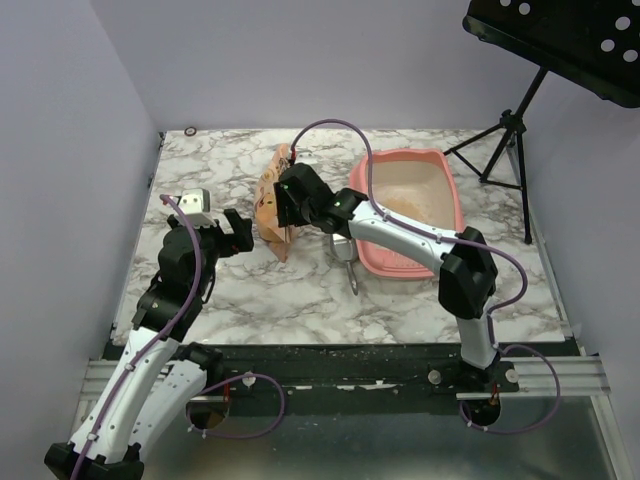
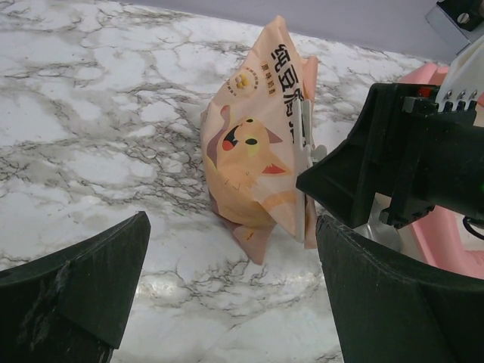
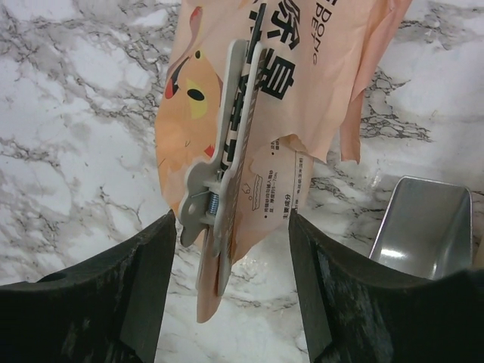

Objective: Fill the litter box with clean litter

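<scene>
Pink plastic litter box (image 1: pixel 405 155): right of the bag (image 2: pixel 253 151), open side up, long axis apparently near-to-far; beige litter (image 1: pixel 415 190) lies inside. The bag stands upright, its mouth pinched by a clip (image 3: pixel 227 144). Right gripper (image 3: pixel 231 227): jaws spread astride that clip, probably to remove it for pouring. Left gripper (image 2: pixel 232 227): agape and empty, left of the bag, likely to steady it. Metal scoop (image 3: pixel 423 227): right of the bag.

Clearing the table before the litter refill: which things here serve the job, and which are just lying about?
For the job: litter box, litter in it, orange cat-print bag, bag clip on it, metal scoop.
Lying about: small ring, black tripod stand.
</scene>
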Controlling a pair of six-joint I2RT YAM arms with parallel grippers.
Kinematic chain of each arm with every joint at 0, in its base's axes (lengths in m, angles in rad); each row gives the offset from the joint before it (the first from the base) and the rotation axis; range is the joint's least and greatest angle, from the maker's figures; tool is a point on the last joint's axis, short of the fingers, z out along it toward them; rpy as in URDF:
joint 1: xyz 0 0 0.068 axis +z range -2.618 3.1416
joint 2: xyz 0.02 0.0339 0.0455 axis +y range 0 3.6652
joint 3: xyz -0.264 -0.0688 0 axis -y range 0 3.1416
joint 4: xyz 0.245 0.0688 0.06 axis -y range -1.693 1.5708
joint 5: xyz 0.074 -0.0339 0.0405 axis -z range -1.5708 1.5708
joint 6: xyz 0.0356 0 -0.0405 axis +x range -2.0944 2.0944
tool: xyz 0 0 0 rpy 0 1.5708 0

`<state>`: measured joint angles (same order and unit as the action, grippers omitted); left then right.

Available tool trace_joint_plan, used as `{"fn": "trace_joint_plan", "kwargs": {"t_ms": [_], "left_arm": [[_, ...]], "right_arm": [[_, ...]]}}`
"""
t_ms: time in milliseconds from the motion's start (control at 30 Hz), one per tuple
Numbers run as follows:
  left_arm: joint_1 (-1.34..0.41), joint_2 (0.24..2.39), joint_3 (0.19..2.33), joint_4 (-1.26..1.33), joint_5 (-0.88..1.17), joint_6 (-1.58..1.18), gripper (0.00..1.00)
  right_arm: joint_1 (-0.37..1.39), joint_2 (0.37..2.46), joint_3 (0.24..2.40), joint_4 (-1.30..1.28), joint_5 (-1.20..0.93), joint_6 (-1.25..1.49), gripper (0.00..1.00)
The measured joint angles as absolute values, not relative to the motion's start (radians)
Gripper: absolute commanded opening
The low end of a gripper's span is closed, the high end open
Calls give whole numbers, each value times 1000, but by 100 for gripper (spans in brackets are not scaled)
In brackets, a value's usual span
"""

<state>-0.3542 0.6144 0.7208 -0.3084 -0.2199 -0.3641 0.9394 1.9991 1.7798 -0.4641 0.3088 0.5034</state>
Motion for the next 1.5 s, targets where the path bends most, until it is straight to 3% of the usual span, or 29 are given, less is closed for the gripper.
{"fn": "trace_joint_plan", "kwargs": {"t_ms": [333,500,567,600,633,1067,1500], "left_arm": [[-353,609,721,-308,-219,-364,99],[-353,609,721,-308,-215,-365,99],[-353,609,721,-308,-212,-365,99],[-353,610,721,-308,-211,-366,99],[-353,610,721,-308,-209,-366,99],[-353,615,721,-308,-205,-366,99],[-353,630,721,-308,-204,-366,99]], "right_arm": [[945,2028,1797,-461,365,548,58],[952,2028,1798,-456,385,550,47],[954,2028,1798,-454,390,551,33],[955,2028,1798,-452,392,550,20],[955,2029,1798,-450,395,549,1],[961,1970,1694,-385,456,552,0],[967,1504,1282,-368,423,500,1]]}}
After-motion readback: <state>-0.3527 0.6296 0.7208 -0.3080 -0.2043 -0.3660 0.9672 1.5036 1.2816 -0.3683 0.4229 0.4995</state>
